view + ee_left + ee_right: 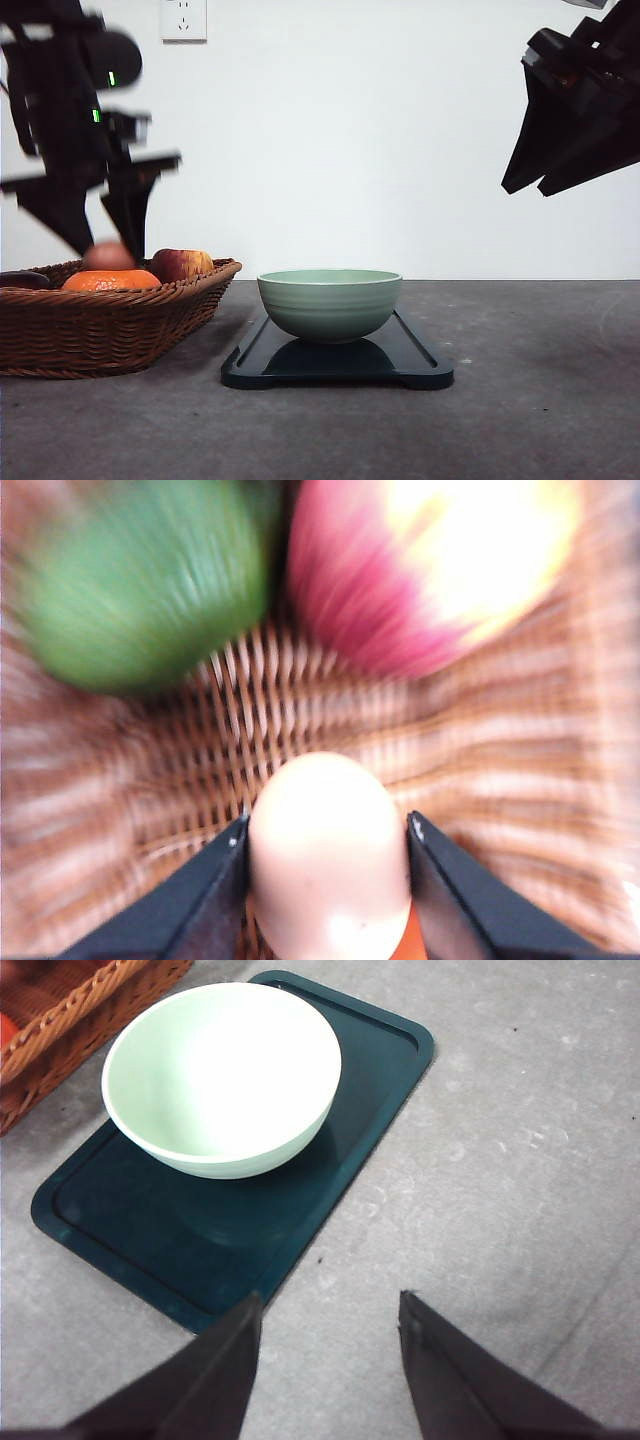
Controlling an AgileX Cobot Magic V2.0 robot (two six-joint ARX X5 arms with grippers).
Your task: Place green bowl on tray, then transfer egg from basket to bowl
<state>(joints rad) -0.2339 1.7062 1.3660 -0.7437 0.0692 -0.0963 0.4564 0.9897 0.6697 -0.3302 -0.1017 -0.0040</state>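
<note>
The green bowl (330, 303) stands upright on the dark tray (420, 368) at the table's middle; in the right wrist view the bowl (222, 1075) is empty and sits toward one end of the tray (120, 1230). My left gripper (105, 248), motion-blurred, hangs over the wicker basket (100, 330), shut on the pinkish egg (108, 256). In the left wrist view the egg (328, 870) is pinched between both fingers (215, 890) above the basket's weave (240, 710). My right gripper (528, 188) is raised at the upper right, open and empty (330, 1305).
The basket also holds an orange tangerine (110, 281), a red-yellow apple (182, 264) and a dark item (20, 280) at its left. A blurred green round thing (140, 580) lies beside the apple (440, 570). Bare grey table (540, 400) lies right of the tray.
</note>
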